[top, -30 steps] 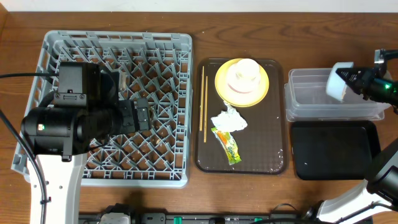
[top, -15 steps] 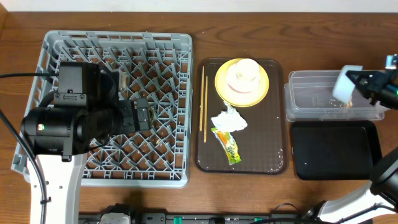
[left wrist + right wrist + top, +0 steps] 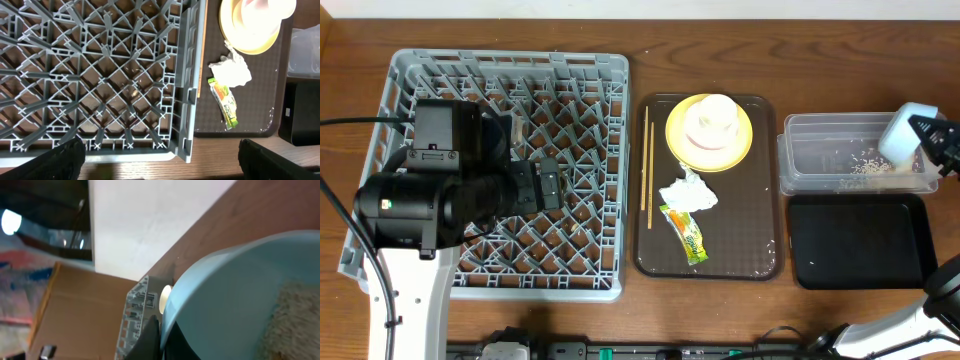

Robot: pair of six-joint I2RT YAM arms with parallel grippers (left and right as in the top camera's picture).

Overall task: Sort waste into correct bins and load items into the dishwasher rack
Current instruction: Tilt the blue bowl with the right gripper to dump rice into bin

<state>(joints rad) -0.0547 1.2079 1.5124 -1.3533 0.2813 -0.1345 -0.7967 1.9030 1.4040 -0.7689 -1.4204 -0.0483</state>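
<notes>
My right gripper (image 3: 923,128) is shut on the rim of the light blue bowl (image 3: 901,133), held tipped over the right end of the clear tub (image 3: 820,150). Whitish rice scraps (image 3: 868,165) lie in that tub, and some cling inside the bowl (image 3: 295,315). Both fingers of the right gripper (image 3: 159,341) pinch the bowl's edge. My left gripper (image 3: 165,170) hangs open over the grey rack (image 3: 590,75), holding nothing. On the brown tray (image 3: 760,240) are the yellow plate (image 3: 680,135) with a white bowl (image 3: 712,118), the napkin (image 3: 688,193), the wrapper (image 3: 687,235) and the chopsticks (image 3: 648,170).
The shallow black tub (image 3: 860,245) sits in front of the clear one. The left arm's body covers the rack's left half. In the left wrist view the rack's corner wall (image 3: 182,100) stands beside the tray, with bare wood below.
The right gripper has carried the tipped blue bowl rightward along the clear tub, and rice scraps now lie in the tub. The left arm has not moved.
</notes>
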